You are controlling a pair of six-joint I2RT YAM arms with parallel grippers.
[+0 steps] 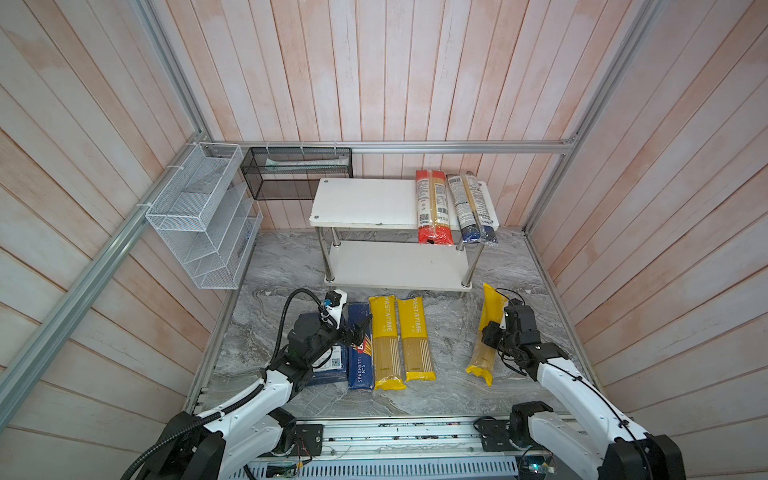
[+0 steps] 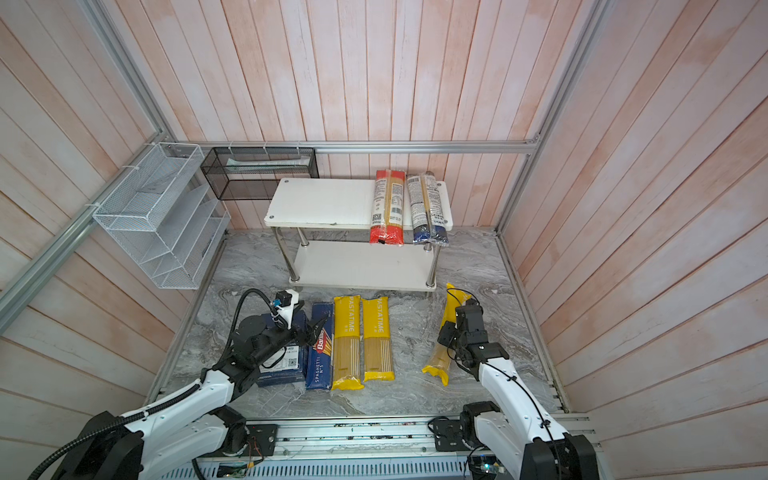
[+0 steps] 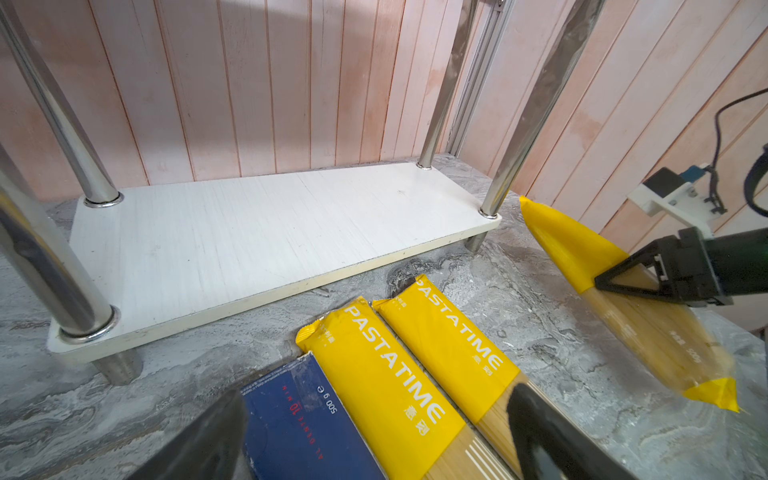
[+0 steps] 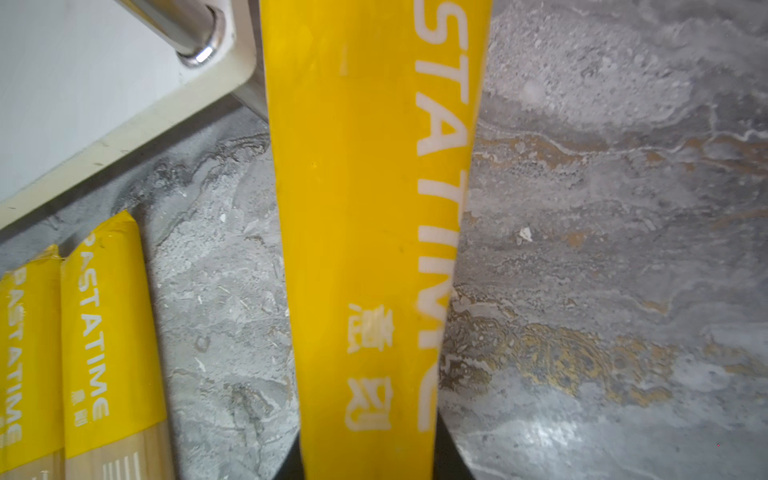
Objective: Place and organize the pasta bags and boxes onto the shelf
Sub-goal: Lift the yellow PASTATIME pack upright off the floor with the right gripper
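My right gripper (image 1: 496, 322) is shut on a yellow PASTATIME bag (image 1: 484, 357) (image 4: 365, 208) near its middle. The bag is tilted, far end raised beside the shelf's (image 1: 365, 203) right front leg. Two more yellow bags (image 1: 386, 340) (image 1: 415, 336) lie side by side on the marble floor. Left of them lie the narrow spaghetti box (image 1: 360, 357) (image 3: 299, 424) and the wide flat box (image 1: 330, 365), which is partly under my left arm. My left gripper (image 1: 361, 328) (image 3: 374, 399) hovers open over the narrow box. A red-ended bag (image 1: 433, 208) and a blue-ended bag (image 1: 471, 208) rest on the shelf's top board at the right.
A white wire-mesh rack (image 1: 199, 216) hangs on the left wall. A black mesh basket (image 1: 297, 172) hangs behind the shelf's left end. The shelf's lower board (image 1: 395, 262) holds nothing. Aluminium frame rails edge the floor.
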